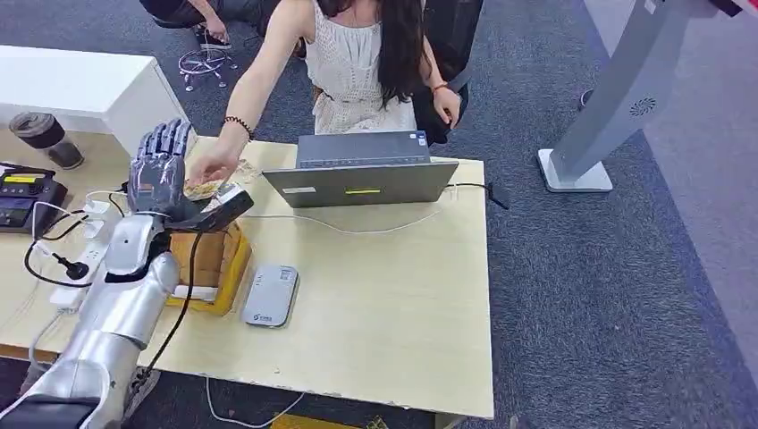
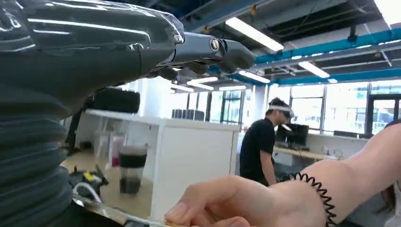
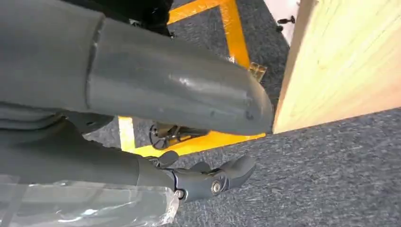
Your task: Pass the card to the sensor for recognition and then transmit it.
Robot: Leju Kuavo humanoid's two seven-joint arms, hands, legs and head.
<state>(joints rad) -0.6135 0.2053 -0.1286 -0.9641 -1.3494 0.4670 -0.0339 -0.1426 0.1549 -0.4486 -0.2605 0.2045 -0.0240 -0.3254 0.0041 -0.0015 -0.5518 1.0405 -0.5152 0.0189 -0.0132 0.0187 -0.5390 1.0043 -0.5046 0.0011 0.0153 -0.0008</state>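
Observation:
My left hand (image 1: pixel 161 174) is raised over the table's left side, fingers (image 2: pixel 213 49) stretched up and thumb out to the side. A yellowish card (image 1: pixel 205 189) lies in front of its palm, above the thumb. A person's hand (image 1: pixel 213 166) reaches across the table and pinches the card; close up, that hand (image 2: pixel 227 203) rests on the card's thin edge (image 2: pixel 127 218). The grey card sensor (image 1: pixel 271 295) lies flat on the table, nearer to me than my left hand. My right hand (image 3: pixel 208 177) hangs beside the table edge with loose fingers, holding nothing.
A wooden box (image 1: pixel 213 259) stands under my left hand, beside the sensor. An open laptop (image 1: pixel 362 170) sits at the table's far edge, with the person behind it. Cables, a power strip (image 1: pixel 76 268) and a black device (image 1: pixel 27 197) crowd the left. A grey stand (image 1: pixel 608 107) rises at the right.

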